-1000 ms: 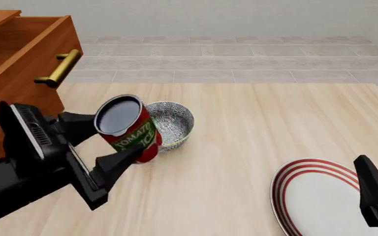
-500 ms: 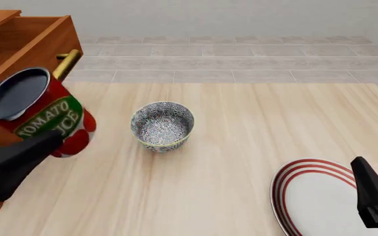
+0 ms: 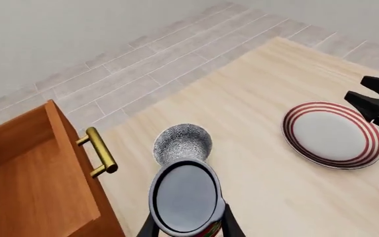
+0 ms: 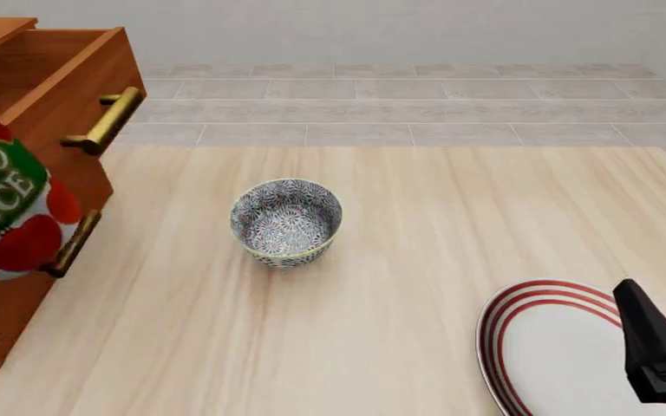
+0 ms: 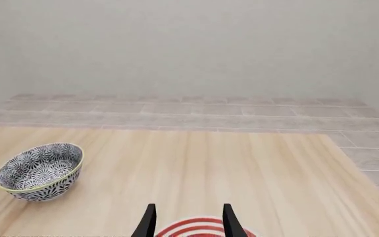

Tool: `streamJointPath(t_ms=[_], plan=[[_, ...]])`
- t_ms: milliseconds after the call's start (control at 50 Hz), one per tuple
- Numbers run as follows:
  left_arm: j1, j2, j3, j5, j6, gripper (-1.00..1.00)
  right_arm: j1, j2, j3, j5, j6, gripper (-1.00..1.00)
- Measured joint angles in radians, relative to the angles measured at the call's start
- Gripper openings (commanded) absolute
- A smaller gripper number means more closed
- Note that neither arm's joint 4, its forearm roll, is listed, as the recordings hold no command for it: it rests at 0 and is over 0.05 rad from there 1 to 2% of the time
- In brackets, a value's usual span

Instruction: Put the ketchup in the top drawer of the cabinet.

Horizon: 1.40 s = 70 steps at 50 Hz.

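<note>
Red-labelled cylindrical ketchup can clamped upright in left gripper, just beside open reddish-brown wooden top drawer, toward the handle side; right gripper open, empty, well apart.

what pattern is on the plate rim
Concentric red rings on a white plate, clearest in the left wrist view.

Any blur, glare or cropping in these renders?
All views are sharp with flat, soft lighting and no glare. Front view: the ketchup looms large and is cut off by the left edge. Left wrist view: ketchup fills the bottom, clipped. Right wrist view: only faint shading under the bowl.
</note>
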Motion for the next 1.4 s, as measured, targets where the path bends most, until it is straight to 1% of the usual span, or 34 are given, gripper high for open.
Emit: streamJointPath(t_ms=[300, 460, 780, 1020, 1300, 1400], plan=[[0.060, 0.041, -0.143, 0.158, 0.019, -1.00, 0.001, 0.001, 0.001, 0.005, -0.003, 1.00], [0.101, 0.050, -0.194, 0.216, 0.057, -1.00, 0.003, -0.006, 0.001, 0.015, -0.004, 1.00], [0.177, 0.094, -0.324, 0.312, 0.076, -1.00, 0.010, -0.014, 0.001, 0.022, -0.005, 1.00], [0.241, 0.149, -0.428, 0.351, 0.092, -1.00, 0.014, -0.013, 0.001, 0.027, -0.006, 1.00], [0.319, 0.219, -0.480, 0.343, 0.116, -1.00, 0.009, -0.015, 0.001, 0.027, -0.005, 1.00], [0.349, 0.239, -0.484, 0.332, 0.125, -1.00, 0.007, -0.016, 0.001, 0.027, -0.005, 1.00]])
